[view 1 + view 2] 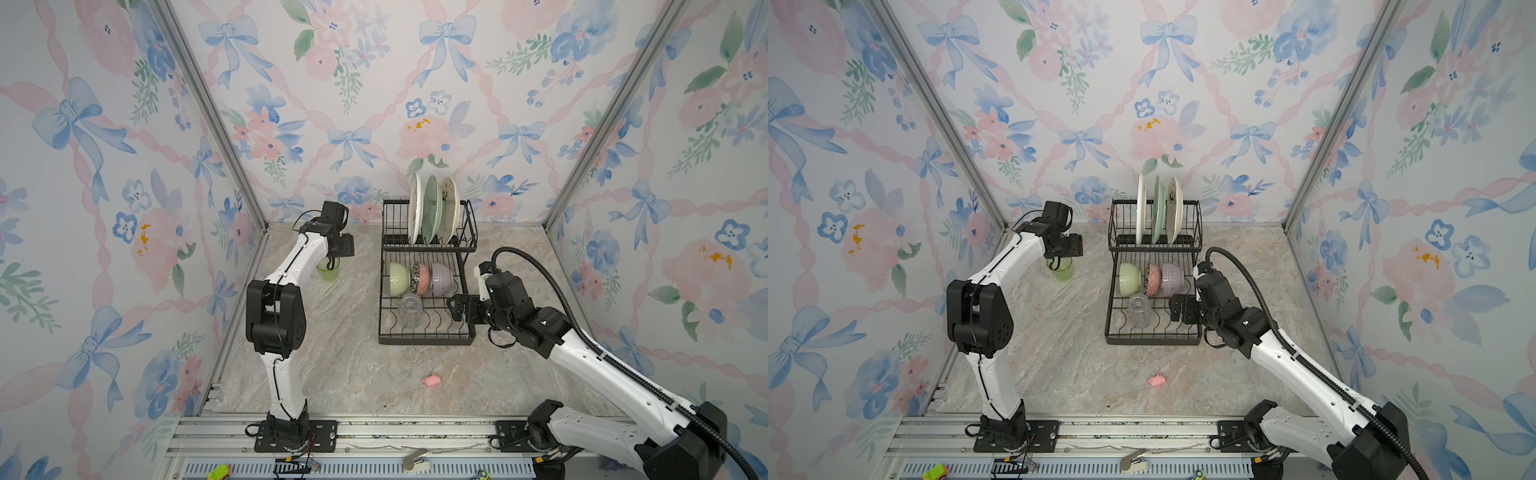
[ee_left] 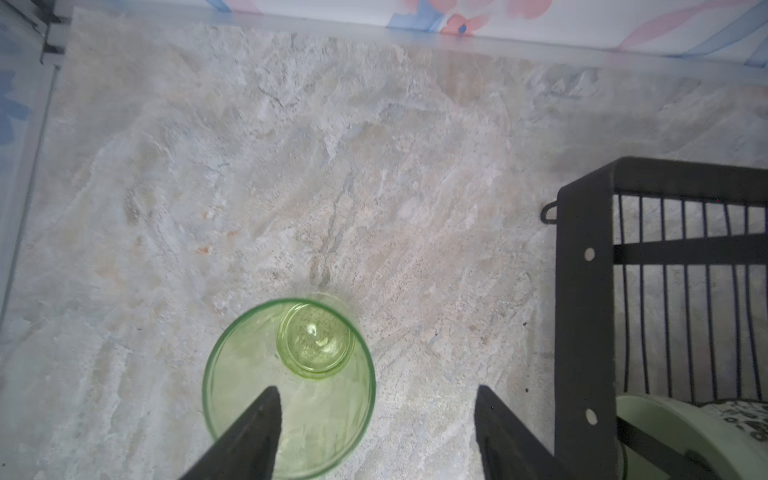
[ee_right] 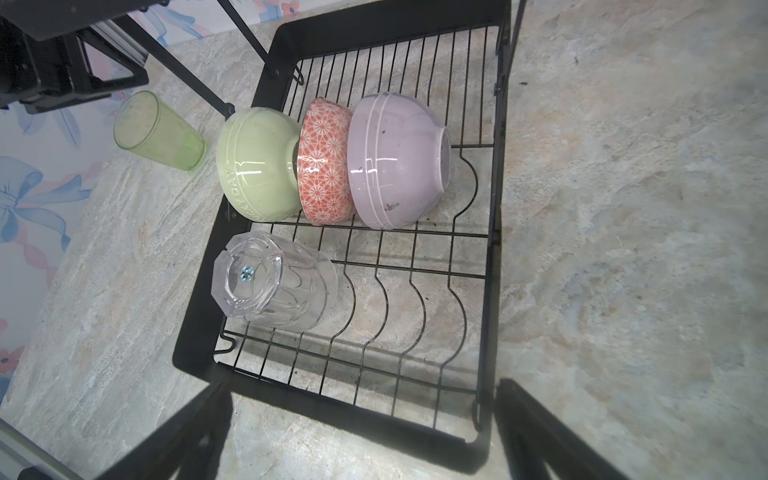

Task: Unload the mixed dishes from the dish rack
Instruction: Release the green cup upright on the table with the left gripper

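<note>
A pink lump lies on the desk up front. Beyond it, the right claw, jaws spread wide and empty, hovers at the right edge of the rack. On the lower tier a glass stands upside down, then 3 bowls lie on their sides in a row. Left of the rack, the tumbler stands upright on the desk under the left claw, jaws apart. Farthest, 3 plates stand on edge in the upper tier.
</note>
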### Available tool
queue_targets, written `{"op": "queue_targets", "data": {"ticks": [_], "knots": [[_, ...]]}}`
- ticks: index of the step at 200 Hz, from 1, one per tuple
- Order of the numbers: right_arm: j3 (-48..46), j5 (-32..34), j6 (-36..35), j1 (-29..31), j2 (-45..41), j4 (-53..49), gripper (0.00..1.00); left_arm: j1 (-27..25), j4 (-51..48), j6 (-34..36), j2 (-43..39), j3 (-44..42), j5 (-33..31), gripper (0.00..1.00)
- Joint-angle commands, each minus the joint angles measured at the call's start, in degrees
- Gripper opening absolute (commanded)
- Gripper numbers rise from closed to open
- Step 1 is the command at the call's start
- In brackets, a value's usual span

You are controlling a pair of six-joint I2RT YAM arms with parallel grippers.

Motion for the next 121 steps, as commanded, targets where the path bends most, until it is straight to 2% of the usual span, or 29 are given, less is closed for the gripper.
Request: {"op": "queue_targets", "data": {"ticks": [1, 51, 64, 84, 121], "knots": [[-0.5, -1.0, 1.3, 0.4, 0.5, 1.1, 1.00, 0.6, -0.9, 1.8, 1.3, 3.1, -1.3, 0.74], [-0.7, -1.0, 1.3, 2.2, 1.1, 3.0, 1.00, 0.6, -0.7, 1.5, -1.2, 2.6, 1.4, 0.76], [-0.4, -1.5, 1.2, 3.0, 1.9, 4.2, 1.00, 0.6, -0.6, 0.7, -2.9, 1.7, 3.3, 0.82], [-0.1, -1.5, 1.2, 4.7, 4.0, 6.4, 0.99, 0.0, -0.2, -0.3, -6.3, -1.0, 4.8, 0.97], [1.1, -1.9, 2.0, 6.9, 10.7, 12.5, 0.99, -3.1, 5.0, -2.2, -15.7, -11.9, 3.1, 0.98]]}}
